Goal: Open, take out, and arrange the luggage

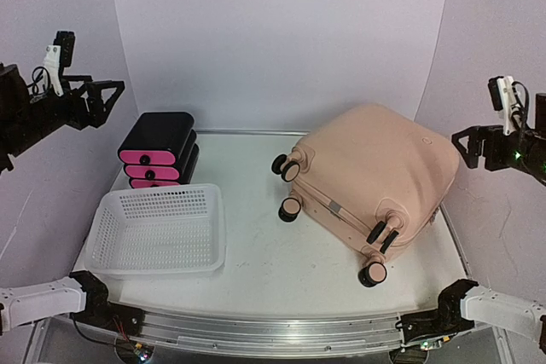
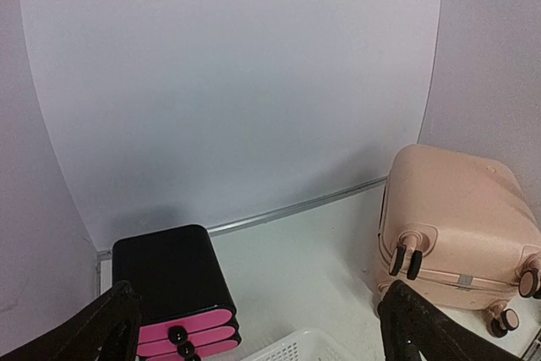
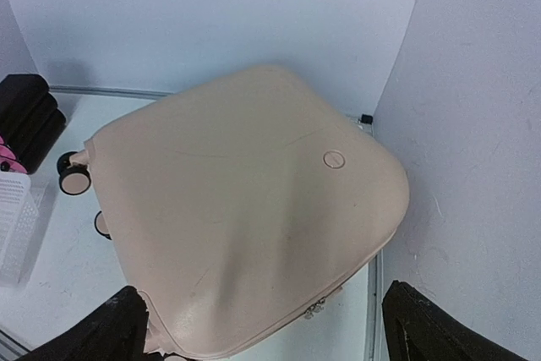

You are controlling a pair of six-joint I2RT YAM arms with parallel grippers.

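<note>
Plainly the closed peach-pink suitcase (image 1: pixel 375 172) lies flat at the right of the top view, long axis running lower left, wheels first, to upper right, beside the right gripper (image 1: pixel 467 149) and far from the left gripper (image 1: pixel 107 101), both spread wide and empty.

Nothing legible shows in any view: no text, brand, number or sign. The luggage (image 3: pixel 254 209) carries a small round badge (image 3: pixel 335 160) on its shell and a small grey tab (image 1: pixel 334 207) by its seam; any lettering on them is too small to make out.
</note>
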